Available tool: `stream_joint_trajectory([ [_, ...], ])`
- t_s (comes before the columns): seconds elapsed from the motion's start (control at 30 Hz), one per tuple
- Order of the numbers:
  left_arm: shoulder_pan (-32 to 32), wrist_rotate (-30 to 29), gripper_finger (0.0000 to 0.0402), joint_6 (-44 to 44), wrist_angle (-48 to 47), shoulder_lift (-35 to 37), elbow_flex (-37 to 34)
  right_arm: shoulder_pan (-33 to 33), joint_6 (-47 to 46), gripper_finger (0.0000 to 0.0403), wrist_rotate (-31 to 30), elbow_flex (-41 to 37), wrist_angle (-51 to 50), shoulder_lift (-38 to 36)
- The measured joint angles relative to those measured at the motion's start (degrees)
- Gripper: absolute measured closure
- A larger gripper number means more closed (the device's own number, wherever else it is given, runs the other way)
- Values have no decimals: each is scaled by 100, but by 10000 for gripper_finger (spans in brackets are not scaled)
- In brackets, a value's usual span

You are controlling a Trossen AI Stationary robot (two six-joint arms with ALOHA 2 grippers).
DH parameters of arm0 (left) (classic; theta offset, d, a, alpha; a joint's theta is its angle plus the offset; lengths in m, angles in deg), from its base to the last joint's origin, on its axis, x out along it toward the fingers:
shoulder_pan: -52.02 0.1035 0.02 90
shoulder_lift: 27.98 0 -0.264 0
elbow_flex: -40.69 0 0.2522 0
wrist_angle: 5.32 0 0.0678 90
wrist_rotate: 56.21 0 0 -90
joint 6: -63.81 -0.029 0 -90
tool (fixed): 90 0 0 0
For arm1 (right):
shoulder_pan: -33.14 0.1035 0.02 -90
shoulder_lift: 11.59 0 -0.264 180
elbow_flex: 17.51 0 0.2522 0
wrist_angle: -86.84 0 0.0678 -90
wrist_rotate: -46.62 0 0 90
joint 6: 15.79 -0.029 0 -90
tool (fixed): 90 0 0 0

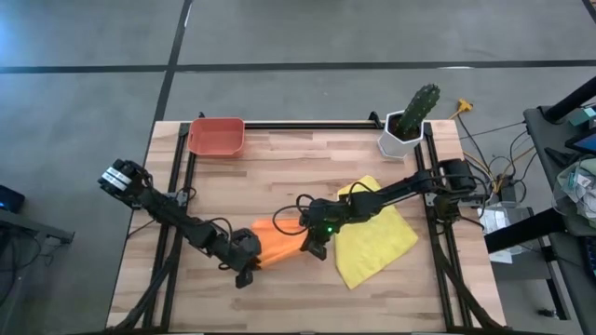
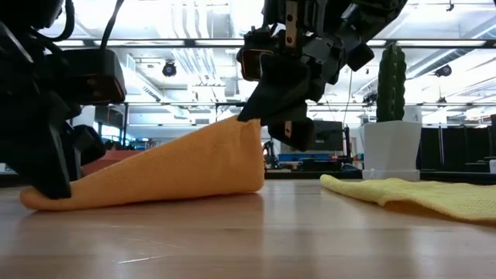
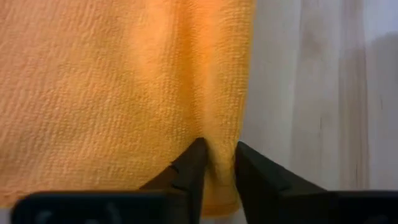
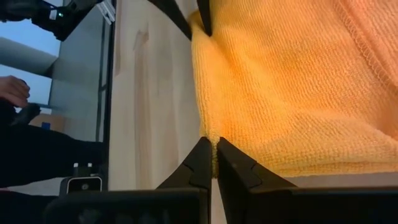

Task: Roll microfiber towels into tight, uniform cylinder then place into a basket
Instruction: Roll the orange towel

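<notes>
Item one, left gripper: clamped on a pinch of the orange towel at its table-level end. Item two, right gripper: clamped on the opposite edge, lifted off the table. You are at the start of rolling; next you likely need to fold that raised edge over evenly. Yellow towel: flat, beside. Basket: far corner, well apart.

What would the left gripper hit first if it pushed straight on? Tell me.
The left gripper already pinches the orange towel, so it would meet more towel first; past that probably the table top, though depth is unclear.
</notes>
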Motion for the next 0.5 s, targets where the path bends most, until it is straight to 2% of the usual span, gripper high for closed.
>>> stream_joint_trajectory([
  [0.13,10,322,385,14,3,0,23,0,0,394,2,0,-110,-7],
  [0.2,12,566,397,22,50,-2,48,2,2,394,-11,2,-191,-7],
  [0.5,92,1300,396,474,500,44,33,9,2,394,-120,2,-431,-7],
])
